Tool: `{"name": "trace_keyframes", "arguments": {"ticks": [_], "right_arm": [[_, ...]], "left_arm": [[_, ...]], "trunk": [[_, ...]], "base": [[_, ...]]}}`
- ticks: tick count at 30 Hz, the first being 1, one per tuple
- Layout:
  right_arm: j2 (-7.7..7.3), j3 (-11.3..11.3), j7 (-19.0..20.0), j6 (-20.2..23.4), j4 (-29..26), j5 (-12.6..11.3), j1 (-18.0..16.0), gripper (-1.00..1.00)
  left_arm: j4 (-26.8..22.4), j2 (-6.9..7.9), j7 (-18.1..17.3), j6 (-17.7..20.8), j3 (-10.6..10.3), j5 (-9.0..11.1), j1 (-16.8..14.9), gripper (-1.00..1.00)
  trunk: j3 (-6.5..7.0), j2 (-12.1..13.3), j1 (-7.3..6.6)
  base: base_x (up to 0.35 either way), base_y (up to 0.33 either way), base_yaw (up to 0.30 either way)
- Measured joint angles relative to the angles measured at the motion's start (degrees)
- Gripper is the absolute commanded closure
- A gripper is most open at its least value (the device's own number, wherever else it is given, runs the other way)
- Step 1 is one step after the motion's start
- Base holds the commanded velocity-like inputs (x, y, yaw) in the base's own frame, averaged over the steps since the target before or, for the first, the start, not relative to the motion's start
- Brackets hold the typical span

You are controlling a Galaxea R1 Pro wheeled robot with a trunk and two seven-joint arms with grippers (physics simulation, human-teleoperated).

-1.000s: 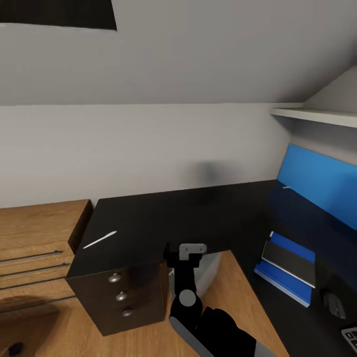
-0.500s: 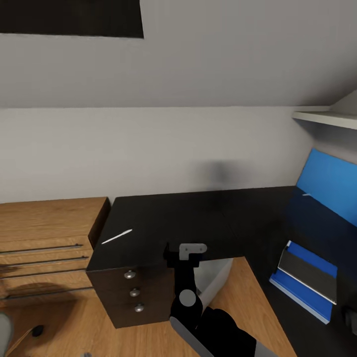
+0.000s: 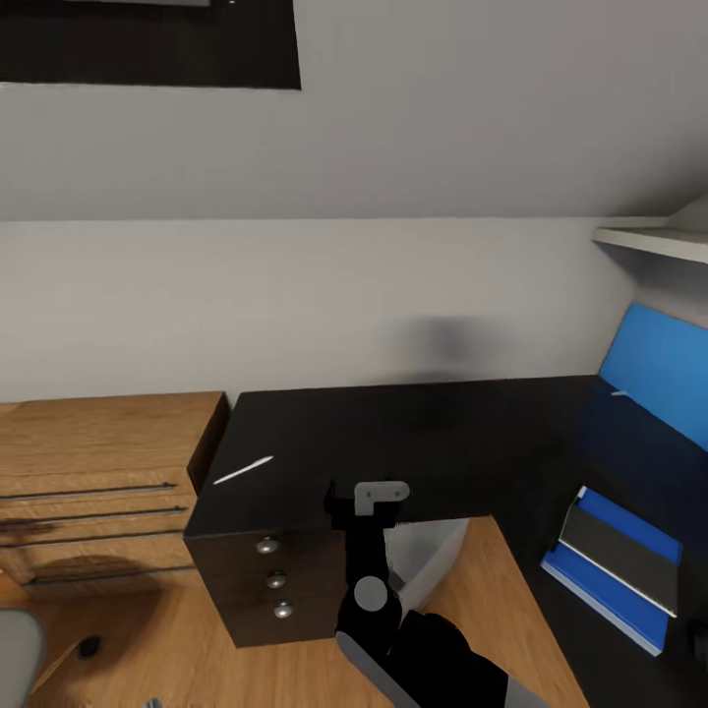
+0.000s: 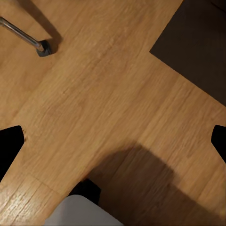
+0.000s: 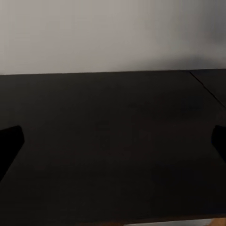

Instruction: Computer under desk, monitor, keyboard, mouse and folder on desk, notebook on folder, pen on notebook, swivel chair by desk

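The desk (image 3: 413, 442) has a glossy black top and dark drawers with silver knobs (image 3: 275, 578). The thin white pen (image 3: 244, 470) lies near its left end. At the right, the blue folder (image 3: 600, 590) lies flat on the desk with the dark grey notebook (image 3: 619, 546) on top. The light grey computer (image 3: 438, 553) sits under the desk. My right gripper (image 3: 366, 500) hovers at the desk's front edge, open (image 5: 113, 141) and empty. My left gripper (image 4: 113, 141) is open over the floor. The swivel chair's grey seat (image 3: 15, 657) shows at lower left, its caster (image 4: 43, 47) on the floor.
A low light-wood chest of drawers (image 3: 98, 472) stands against the desk's left end. A bright blue upright panel (image 3: 664, 379) and a white shelf (image 3: 654, 241) are at the right. The floor (image 4: 108, 94) is wood.
The whole picture has shifted right, so the camera has turned left. The chair seat has come into view at lower left. The right arm holds the same place in the picture.
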Motion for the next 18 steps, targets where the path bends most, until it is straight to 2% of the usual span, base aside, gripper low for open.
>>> {"name": "trace_keyframes", "arguments": {"ticks": [3,8,14,18], "right_arm": [[0.04,0.02,0.0,-0.02,0.05,0.0,0.01,-1.0],[0.11,0.05,0.01,-0.14,0.15,-0.04,0.0,-1.0],[0.15,0.08,0.05,-0.19,0.19,-0.05,0.01,-1.0],[0.18,0.16,0.08,-0.23,0.27,-0.06,0.04,-1.0]], "left_arm": [[0.0,0.0,0.0,-0.01,-0.07,-0.2,-0.01,-1.0],[0.0,-0.07,0.04,-0.07,-0.12,-1.99,0.0,-1.0],[0.0,-0.09,0.08,-0.09,-0.12,-2.98,-0.01,-1.0],[0.0,-0.12,0.02,-0.09,-0.17,-3.08,-0.01,-1.0]], "trunk": [[0.54,1.2,-0.66],[1.44,3.21,-1.76],[2.52,5.62,-3.08],[2.52,5.64,-3.08]], "base": [[0.0,0.0,0.271],[0.0,0.0,0.277],[0.0,0.0,0.278],[0.0,0.0,0.279]]}}
